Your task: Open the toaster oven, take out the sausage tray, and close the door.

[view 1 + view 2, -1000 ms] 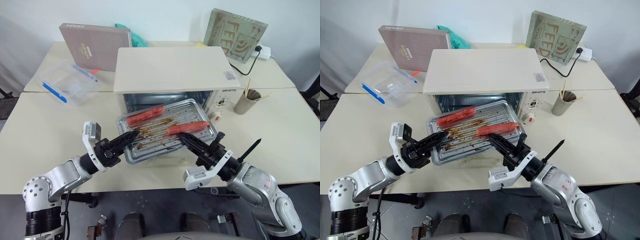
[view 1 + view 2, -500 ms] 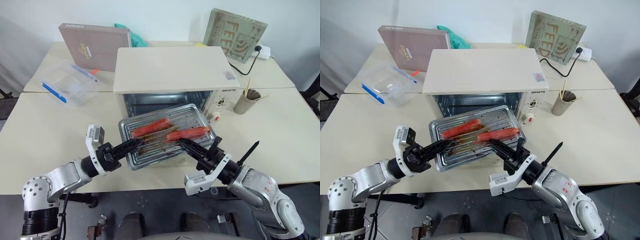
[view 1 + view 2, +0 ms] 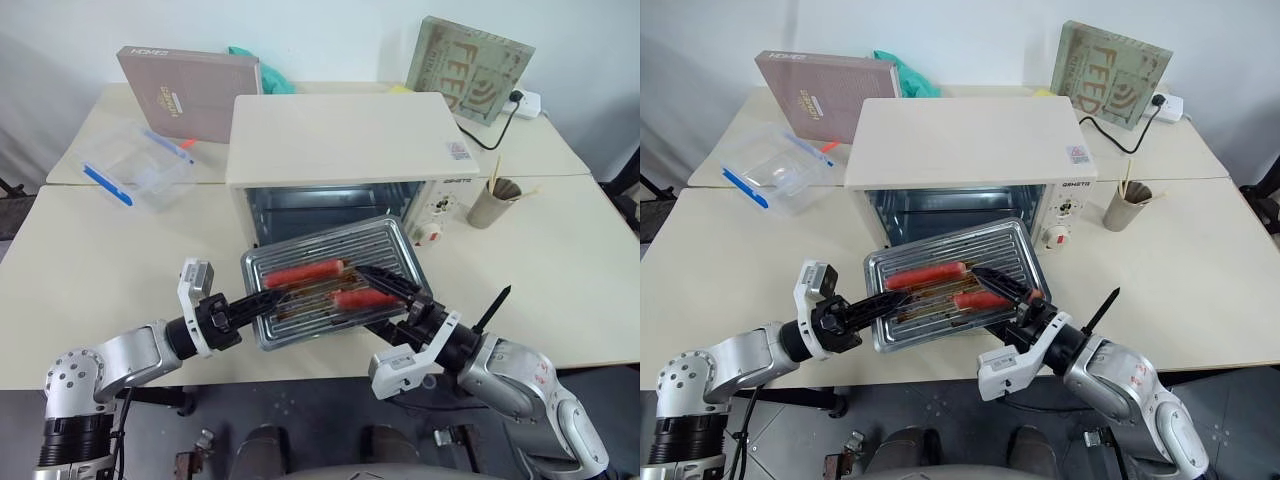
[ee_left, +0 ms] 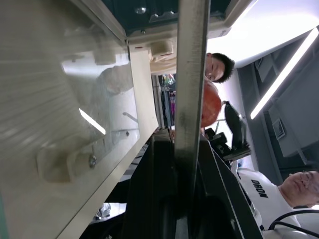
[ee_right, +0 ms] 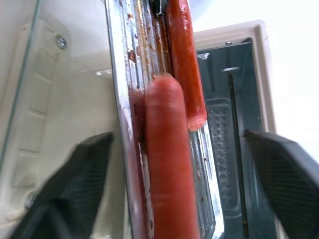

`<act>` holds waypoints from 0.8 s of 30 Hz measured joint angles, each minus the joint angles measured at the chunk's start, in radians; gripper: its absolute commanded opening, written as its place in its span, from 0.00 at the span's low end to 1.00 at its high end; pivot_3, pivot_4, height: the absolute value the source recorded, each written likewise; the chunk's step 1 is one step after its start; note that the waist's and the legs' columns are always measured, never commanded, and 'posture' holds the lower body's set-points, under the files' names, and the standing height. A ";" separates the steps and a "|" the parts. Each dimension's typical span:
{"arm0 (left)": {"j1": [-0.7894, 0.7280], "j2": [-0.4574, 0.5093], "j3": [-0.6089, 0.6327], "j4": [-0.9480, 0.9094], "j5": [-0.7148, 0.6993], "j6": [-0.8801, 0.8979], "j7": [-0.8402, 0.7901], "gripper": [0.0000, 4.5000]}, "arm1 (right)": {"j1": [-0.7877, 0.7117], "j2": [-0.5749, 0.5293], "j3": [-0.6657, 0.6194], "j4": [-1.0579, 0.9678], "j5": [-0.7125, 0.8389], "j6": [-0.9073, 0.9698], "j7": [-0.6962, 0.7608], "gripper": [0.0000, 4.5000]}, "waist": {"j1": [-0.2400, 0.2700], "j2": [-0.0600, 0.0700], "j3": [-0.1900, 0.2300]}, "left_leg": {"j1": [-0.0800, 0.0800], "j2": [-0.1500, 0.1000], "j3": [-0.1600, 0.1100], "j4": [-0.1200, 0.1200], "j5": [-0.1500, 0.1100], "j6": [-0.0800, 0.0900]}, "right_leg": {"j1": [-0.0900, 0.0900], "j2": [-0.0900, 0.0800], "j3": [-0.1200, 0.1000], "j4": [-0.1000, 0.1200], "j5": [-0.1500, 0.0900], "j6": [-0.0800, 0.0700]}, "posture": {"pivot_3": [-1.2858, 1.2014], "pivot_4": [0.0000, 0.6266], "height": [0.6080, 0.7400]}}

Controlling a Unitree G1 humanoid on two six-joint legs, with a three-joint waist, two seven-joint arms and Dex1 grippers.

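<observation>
**Tray out of the oven, held on its left edge**

We have the sausage tray (image 3: 333, 281) out in front of the toaster oven (image 3: 340, 150), hanging above the lowered door (image 5: 60, 99), whose glass and cream frame show under the tray in the wrist views. Our left hand (image 3: 272, 299) is clamped on the tray's left rim; in the left wrist view the thin metal edge runs straight up between its closed fingers. Our right hand (image 5: 187, 189) is spread wide, one finger (image 5: 65, 189) below the tray and the other above it, gripping nothing.

The tray is thin, stiff sheet metal, and we judge it light. Greasy streaks cover the ridged base, so we expect the rim to be slippery under a pinch. Held at one edge only, it will want to sag or swing at the free side. The best places to take hold are the raised rims at the two short ends, gripped opposite each other so that it stays level.

It holds two red sausages (image 3: 302, 273), lying along the ridges, one just beside the other. They are round and loose and would roll on any tilt.

On the far surface (image 3: 60, 230) a clear plastic container (image 3: 135, 163) with a blue edge sits to the left of the oven, its contents too faint to name. A paper cup (image 3: 492, 203) to the right holds thin sticks.
</observation>
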 measured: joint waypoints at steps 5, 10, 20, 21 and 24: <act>0.000 0.000 -0.005 0.008 0.000 0.003 0.026 0.00 | 0.000 -0.005 -0.004 -0.004 0.016 0.013 0.016 0.99 | 0.000 0.000 0.000 | 0.000 0.000 0.000 0.000 0.000 0.000 | 0.000 0.000 0.000 0.000 0.000 0.000 | 0.52 0.24 1.00; 0.000 -0.011 -0.005 0.034 0.000 0.004 0.055 0.00 | 0.011 -0.018 -0.016 -0.014 0.033 0.020 0.025 0.99 | 0.001 0.000 0.000 | 0.000 0.000 0.000 0.000 0.000 0.000 | 0.000 0.000 0.000 0.000 0.000 0.000 | 0.52 0.24 1.00; 0.008 0.024 0.056 0.052 -0.003 0.037 0.055 0.00 | 0.007 -0.045 -0.049 -0.015 0.129 0.043 0.060 0.99 | -0.002 0.000 0.000 | 0.000 0.000 0.000 -0.002 0.000 0.000 | -0.001 0.000 0.000 -0.001 0.000 0.000 | 0.52 0.24 1.00; 0.010 0.043 0.071 0.069 -0.004 0.047 0.038 0.00 | 0.002 -0.045 -0.052 -0.017 0.151 0.047 0.066 0.99 | -0.002 0.000 0.000 | 0.000 0.000 0.000 -0.003 0.000 0.000 | -0.001 0.000 0.000 -0.001 0.000 0.000 | 0.52 0.24 1.00; 0.030 0.120 0.119 0.115 -0.008 0.069 -0.032 0.00 | -0.059 -0.039 -0.078 -0.022 0.237 0.124 0.104 0.99 | -0.002 0.001 0.000 | 0.000 0.000 0.000 -0.003 0.000 0.000 | -0.002 0.001 0.001 -0.001 0.000 0.000 | 0.52 0.24 1.00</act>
